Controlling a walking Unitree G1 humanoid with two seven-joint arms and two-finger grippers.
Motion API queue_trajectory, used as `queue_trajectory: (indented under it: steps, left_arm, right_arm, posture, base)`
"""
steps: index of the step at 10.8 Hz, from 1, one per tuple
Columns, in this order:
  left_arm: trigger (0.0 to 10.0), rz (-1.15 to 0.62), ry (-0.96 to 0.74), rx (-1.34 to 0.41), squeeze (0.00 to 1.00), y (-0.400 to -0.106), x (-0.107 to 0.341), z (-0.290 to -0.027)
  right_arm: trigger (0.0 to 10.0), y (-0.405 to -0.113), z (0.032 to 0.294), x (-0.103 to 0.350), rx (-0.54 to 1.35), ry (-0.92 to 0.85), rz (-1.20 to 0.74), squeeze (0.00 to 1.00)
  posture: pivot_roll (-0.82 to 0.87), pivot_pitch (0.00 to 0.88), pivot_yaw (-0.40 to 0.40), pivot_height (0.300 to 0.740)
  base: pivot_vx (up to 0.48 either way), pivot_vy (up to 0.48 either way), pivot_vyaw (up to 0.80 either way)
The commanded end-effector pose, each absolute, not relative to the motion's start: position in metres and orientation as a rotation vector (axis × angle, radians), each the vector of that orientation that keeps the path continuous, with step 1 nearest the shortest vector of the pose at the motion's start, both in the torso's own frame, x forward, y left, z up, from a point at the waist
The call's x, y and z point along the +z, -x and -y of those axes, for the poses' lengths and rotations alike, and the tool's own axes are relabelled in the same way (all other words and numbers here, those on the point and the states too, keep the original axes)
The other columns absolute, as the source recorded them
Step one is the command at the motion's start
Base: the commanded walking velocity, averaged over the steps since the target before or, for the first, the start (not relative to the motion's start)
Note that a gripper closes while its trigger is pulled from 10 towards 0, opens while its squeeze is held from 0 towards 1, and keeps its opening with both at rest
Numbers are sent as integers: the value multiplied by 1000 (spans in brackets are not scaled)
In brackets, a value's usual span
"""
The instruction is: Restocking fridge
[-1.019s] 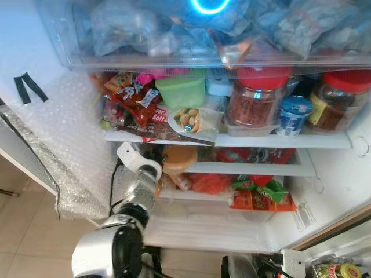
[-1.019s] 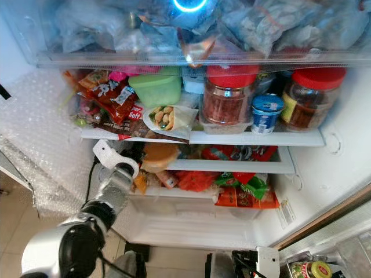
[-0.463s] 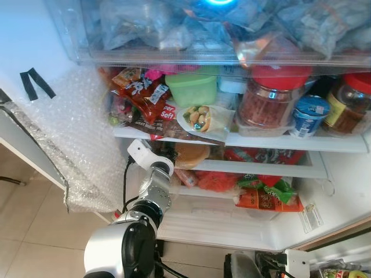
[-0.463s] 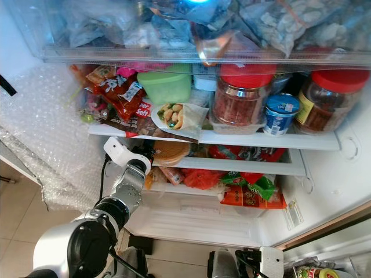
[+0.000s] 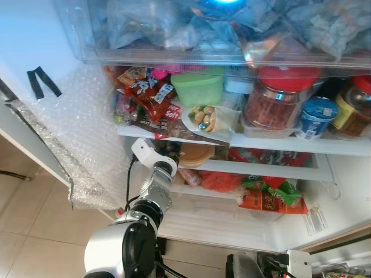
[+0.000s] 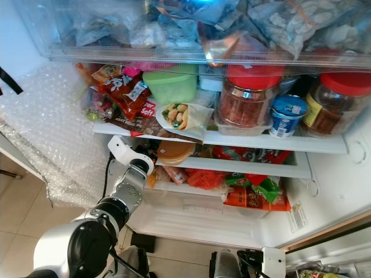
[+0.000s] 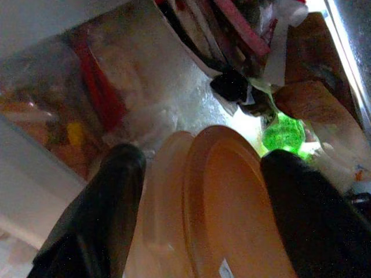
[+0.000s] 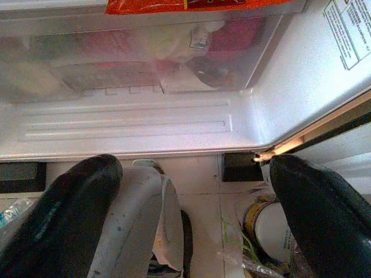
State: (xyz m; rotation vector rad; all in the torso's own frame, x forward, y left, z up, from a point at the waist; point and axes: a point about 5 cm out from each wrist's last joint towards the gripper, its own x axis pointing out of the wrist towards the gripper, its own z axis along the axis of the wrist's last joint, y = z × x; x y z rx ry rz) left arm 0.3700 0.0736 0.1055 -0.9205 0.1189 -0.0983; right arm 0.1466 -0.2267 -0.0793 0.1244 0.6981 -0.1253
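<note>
From the head camera we see our left arm reaching into the open white fridge (image 5: 348,191), its left gripper (image 7: 203,191) at the round orange plastic container (image 5: 194,153) on the second shelf, beneath the green lidded tub (image 5: 199,88) and red-lidded glass jar (image 5: 271,104). Along the left wrist, our black fingers (image 7: 110,197) stand spread on either side of that orange container. Along the right wrist, our right gripper (image 8: 191,208) hangs released, fingers apart, above the tiled floor (image 8: 203,174) before the fridge's bottom drawer.

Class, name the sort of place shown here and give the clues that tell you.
Probably a home kitchen: an open fridge with a white shelf carrying a red-lidded jar and a green container, above a tiled floor.
</note>
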Motion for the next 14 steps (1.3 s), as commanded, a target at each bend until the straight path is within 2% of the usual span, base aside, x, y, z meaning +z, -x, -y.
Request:
queue_trajectory:
  steps: [1,2,3,4,8,11,14]
  left_arm:
    - [10000,-101,887,-156,1000,-371,112,-68]
    - [10000,-95,883,-173,1000,-368,111,-64]
    - [10000,-96,885,-181,871,-366,109,-62]
    - [10000,-91,871,-186,0,-362,106,-60]
    - [10000,-84,873,-198,0,-354,105,-61]
    - [10000,-104,1015,-204,0,-335,101,-56]
    - [10000,-154,1038,-228,0,-315,94,-51]
  right_arm:
    - [10000,-128,214,-91,-112,-160,-794,0]
    - [10000,-129,214,-91,-111,-157,-793,0]
    - [10000,-130,214,-91,-112,-158,-792,0]
    - [10000,-131,215,-90,-114,-160,-790,0]
    - [10000,-132,215,-90,-126,-161,-791,0]
    - [10000,-132,214,-90,-132,-159,-788,0]
    - [10000,-133,214,-90,-135,-155,-790,0]
  posture:
    - [-207,104,93,650]
    - [-205,96,94,650]
    - [-207,91,92,650]
    - [-207,86,95,650]
    - [-201,74,97,650]
    - [-212,63,100,650]
    - [-212,68,100,650]
  base:
    - [0,0,0]
    - [0,0,0]
    - [0,0,0]
    - [0,0,0]
    - [0,0,0]
    - [0,0,0]
    - [0,0,0]
